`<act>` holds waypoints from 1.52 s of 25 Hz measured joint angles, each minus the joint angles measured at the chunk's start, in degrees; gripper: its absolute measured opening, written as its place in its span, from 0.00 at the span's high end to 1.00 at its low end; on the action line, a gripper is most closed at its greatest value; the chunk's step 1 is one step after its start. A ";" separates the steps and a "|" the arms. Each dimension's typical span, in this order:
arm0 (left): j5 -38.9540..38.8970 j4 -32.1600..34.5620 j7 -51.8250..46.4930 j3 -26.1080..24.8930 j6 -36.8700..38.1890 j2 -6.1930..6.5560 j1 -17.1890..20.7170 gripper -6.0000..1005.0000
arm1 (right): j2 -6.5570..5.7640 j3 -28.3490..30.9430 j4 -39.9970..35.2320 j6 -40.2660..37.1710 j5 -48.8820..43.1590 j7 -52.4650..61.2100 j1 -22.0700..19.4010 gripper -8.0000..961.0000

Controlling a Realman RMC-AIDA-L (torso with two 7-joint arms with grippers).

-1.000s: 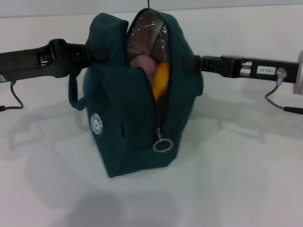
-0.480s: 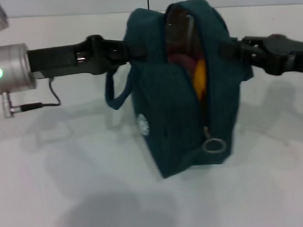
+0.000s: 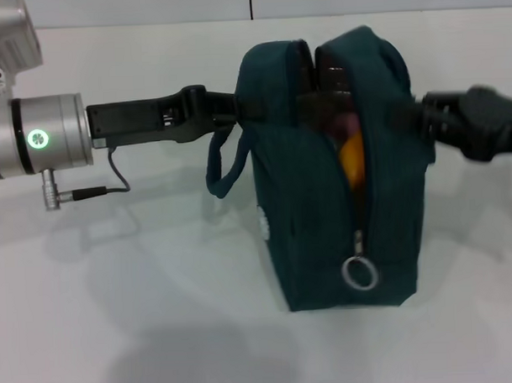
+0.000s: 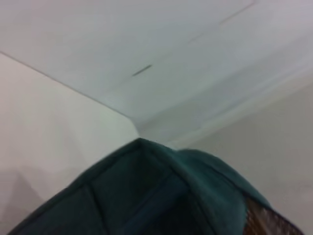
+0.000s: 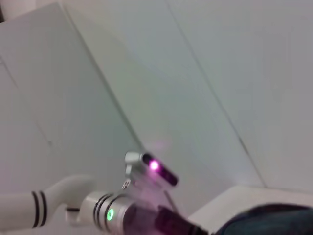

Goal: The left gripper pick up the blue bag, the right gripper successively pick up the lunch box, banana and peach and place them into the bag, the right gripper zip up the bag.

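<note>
The blue bag (image 3: pixel 339 172) is standing upright on the white surface (image 3: pixel 159 312), pinned between two arms. The left gripper (image 3: pixel 236 110) is reaching into its upper left side and the right gripper (image 3: pixel 417 119) into its upper right; both sets of jaws are clenched on fabric. Through the gaping zip the banana (image 3: pixel 352 160) and something pinkish, likely the peach (image 3: pixel 344 124), are showing. Packing looks finished; the ring pull (image 3: pixel 360 273) is hanging low, so zipping is left.
</note>
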 joint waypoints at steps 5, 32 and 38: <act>0.05 0.03 0.59 0.07 -0.02 0.46 0.70 0.96 | 0.13 -0.47 5.06 -2.42 0.67 -2.61 0.76 0.90; 1.43 -0.07 1.15 1.58 4.89 0.64 2.05 0.96 | 0.08 5.85 18.97 -13.48 5.78 -15.09 -0.30 0.45; 1.48 -0.08 1.15 1.65 5.19 0.46 2.18 0.96 | -0.03 9.24 24.49 -20.28 5.56 -25.43 -1.99 0.32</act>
